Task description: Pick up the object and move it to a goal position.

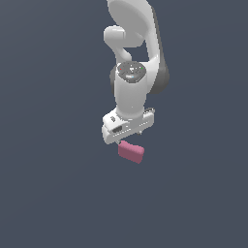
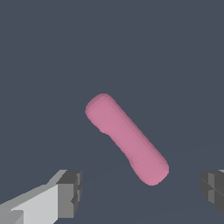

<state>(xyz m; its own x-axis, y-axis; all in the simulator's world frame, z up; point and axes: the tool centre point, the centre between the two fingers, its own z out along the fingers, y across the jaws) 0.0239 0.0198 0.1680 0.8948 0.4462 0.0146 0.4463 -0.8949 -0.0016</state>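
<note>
The white gripper (image 1: 127,138) hangs directly over the pink block (image 1: 131,151), which lies just under it on the plain grey surface (image 1: 53,184). In the wrist view the jaws stand wide apart, the block (image 2: 127,139) lying slantwise between the fingers (image 2: 70,192) and touching neither.

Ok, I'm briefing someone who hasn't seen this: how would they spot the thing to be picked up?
Start at the white robot arm against the plain dark grey background and follow it down to its hand. Just below sits the small pink block, oblong with rounded edges. It is the only coloured thing in view.
</note>
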